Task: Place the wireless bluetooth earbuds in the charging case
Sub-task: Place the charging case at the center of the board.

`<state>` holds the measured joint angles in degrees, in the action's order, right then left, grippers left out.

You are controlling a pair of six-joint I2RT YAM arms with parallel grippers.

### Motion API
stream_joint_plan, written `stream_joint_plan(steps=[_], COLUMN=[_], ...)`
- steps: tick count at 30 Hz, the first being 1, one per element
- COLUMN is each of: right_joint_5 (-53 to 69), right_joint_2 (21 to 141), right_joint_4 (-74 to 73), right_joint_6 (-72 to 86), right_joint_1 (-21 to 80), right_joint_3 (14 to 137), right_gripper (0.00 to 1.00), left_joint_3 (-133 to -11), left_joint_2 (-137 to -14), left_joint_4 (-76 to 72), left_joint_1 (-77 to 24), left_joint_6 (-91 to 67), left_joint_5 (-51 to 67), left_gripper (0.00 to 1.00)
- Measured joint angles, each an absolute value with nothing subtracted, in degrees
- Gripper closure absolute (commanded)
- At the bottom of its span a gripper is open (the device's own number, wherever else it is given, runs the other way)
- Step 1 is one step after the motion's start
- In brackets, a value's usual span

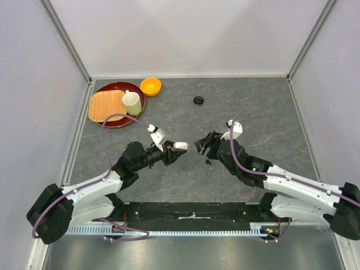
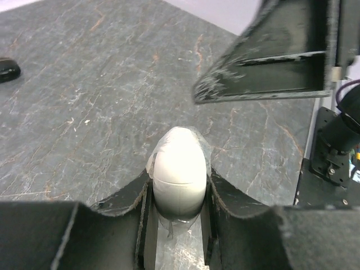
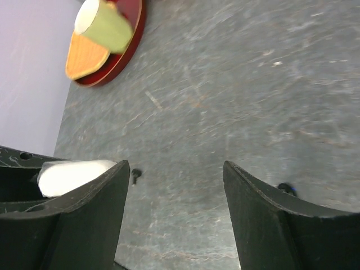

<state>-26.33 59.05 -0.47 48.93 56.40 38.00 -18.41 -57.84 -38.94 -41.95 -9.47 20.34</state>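
At far left, a round red tray (image 1: 109,84) sat on the grey marbled table (image 1: 253,112). Your left gripper (image 1: 172,152) was clamped on the white pebble-shaped charging case (image 2: 179,169), whose lid looked closed. A black pebble-shaped case (image 1: 198,100) lay well beyond it, toward the back. Your right gripper (image 3: 174,169) stood with its jaws wide apart and empty, facing the white case. A tiny black earbud (image 3: 135,176) lay on the table near its fingers.
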Motion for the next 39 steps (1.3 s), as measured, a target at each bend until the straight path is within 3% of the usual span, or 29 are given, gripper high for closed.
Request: stream_joint_plan(steps=[4, 16, 30, 39], right_joint_5=[-32.51, -33.39, -32.6, -31.05], right_joint_2=[52.88, 51.94, 54.68, 57.45], right_joint_4=[-3.68, -7.07, -7.4, -7.38], right_joint_6=[52.47, 55.29, 52.88, 52.93], right_joint_1=[56.4, 56.4, 56.4, 56.4], right_joint_3=[34.39, 32.27, 32.29, 32.93], right_gripper=[0.25, 0.26, 0.25, 0.25], left_joint_3=[-23.2, -34.89, -34.44, -34.48], left_joint_2=[-63.26, -84.77, -94.5, -95.72], left_joint_4=[-34.0, -23.14, -25.45, -26.17], left_joint_1=[-41.5, -39.24, -31.79, -29.8], left_joint_6=[-11.33, -20.21, -29.43, -30.85], left_joint_5=[17.26, 15.0, 14.85, 17.15], left_gripper=[0.98, 0.98, 0.93, 0.82])
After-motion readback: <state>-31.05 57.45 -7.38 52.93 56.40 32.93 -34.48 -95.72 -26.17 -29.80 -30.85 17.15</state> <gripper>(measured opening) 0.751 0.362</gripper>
